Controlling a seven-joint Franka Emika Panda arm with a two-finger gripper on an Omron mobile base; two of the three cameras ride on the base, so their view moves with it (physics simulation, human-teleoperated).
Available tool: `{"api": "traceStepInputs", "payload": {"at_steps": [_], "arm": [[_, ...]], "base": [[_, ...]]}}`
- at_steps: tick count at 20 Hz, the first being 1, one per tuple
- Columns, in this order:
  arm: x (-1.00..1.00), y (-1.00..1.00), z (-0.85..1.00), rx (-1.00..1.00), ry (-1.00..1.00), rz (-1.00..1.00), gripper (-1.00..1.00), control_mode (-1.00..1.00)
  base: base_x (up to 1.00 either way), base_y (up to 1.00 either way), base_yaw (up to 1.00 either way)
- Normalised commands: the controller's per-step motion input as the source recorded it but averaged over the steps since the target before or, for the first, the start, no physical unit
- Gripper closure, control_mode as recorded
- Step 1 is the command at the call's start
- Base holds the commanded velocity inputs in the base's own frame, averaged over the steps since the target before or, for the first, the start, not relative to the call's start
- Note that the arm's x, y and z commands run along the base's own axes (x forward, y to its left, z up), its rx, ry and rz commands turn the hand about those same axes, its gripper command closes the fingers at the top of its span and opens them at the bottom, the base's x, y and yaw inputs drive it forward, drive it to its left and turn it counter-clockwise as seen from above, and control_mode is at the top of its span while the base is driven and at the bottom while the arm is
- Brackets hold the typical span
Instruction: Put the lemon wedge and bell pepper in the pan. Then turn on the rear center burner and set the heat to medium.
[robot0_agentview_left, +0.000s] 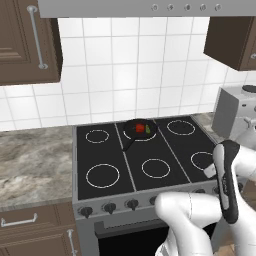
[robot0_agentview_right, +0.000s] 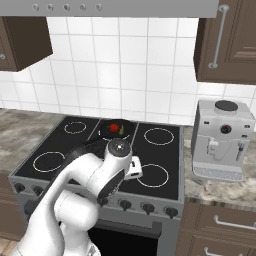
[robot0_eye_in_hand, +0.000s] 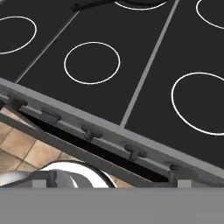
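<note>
The stove has a black glass top marked with white rings, set between grey stone counters under a white tiled wall, with dark wood cabinets above at either side and a grey hood overhead. A silver coffee machine stands on the counter to the right of the stove. The white arm is bent low in front of the stove, its hand pointing down toward the front edge; the hand view looks across the front rings and a row of dark knobs along the stove's front panel. The gripper itself is partly visible in the base views and its tips show at the bottom of the hand view; its jaws stand wide apart, with nothing seen between them. The pan sits on the rear center burner, its short handle pointing toward the front. Inside the pan lies the red bell pepper, and touching or just beside it on the right is the tiny yellow-green lemon wedge.
</note>
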Motion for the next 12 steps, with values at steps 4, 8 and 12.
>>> {"api": "traceStepInputs", "payload": {"at_steps": [4, 8, 12], "arm": [[-0.61, -0.28, 0.0, 0.12, -0.01, 0.0, -1.0, -1.0], [-0.61, -0.28, 0.0, 0.12, 0.0, 0.0, -1.0, -1.0], [-0.62, -0.28, 0.0, 0.13, -0.01, 0.0, -1.0, -1.0]], "base": [[0.0, 0.0, 0.0], [0.0, 0.0, 0.0], [0.0, 0.0, 0.0]]}}
